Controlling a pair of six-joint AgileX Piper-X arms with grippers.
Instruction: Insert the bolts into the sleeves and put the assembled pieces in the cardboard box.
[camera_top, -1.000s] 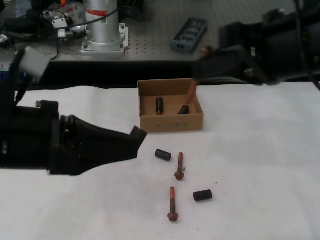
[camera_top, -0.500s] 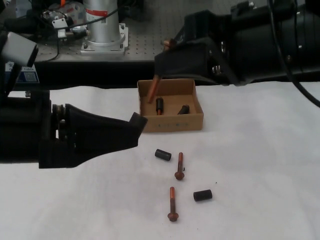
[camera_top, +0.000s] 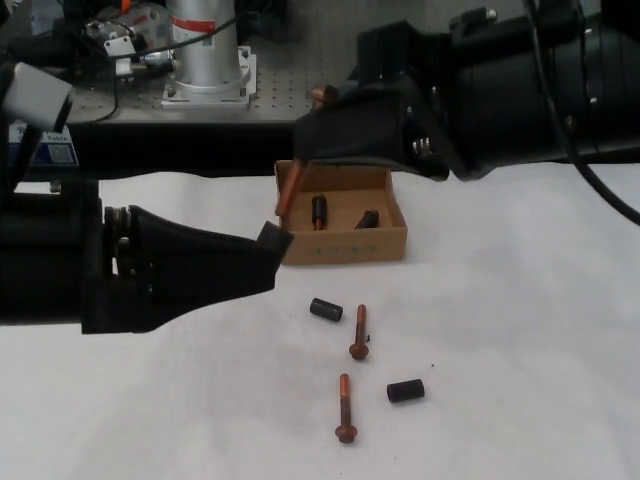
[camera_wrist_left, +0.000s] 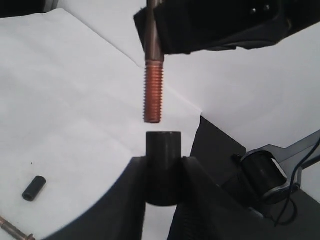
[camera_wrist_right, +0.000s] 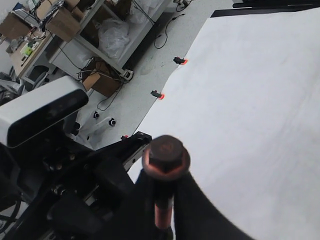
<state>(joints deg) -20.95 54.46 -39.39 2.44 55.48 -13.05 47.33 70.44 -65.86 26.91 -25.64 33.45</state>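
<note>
Clenching short black cylindrical sleeve (camera_wrist_left: 163, 145) upright in left gripper (camera_wrist_left: 163, 172); grasping copper-coloured threaded metal bolt (camera_wrist_left: 152, 95) in right gripper (camera_wrist_right: 164, 200), tip just above sleeve's mouth, not touching, beside brown cardboard box (camera_top: 345, 245).

The bolt (camera_wrist_left: 152, 95) in the right end effector (camera_wrist_right: 160, 210) is coppery metal — smooth and dull along the shank, ridged on the thread, with a faint sheen on its head. The sleeve (camera_wrist_left: 163, 145) pinched in the left end effector (camera_wrist_left: 163, 170) is smooth matt black. Both end effectors look like matt black plastic. The table (camera_top: 520, 330) is covered in matt white paper or cloth — which, I cannot tell. The box (camera_top: 345, 245) is plain brown cardboard. Behind, a post (camera_top: 205, 40) is shiny bare metal.
</note>
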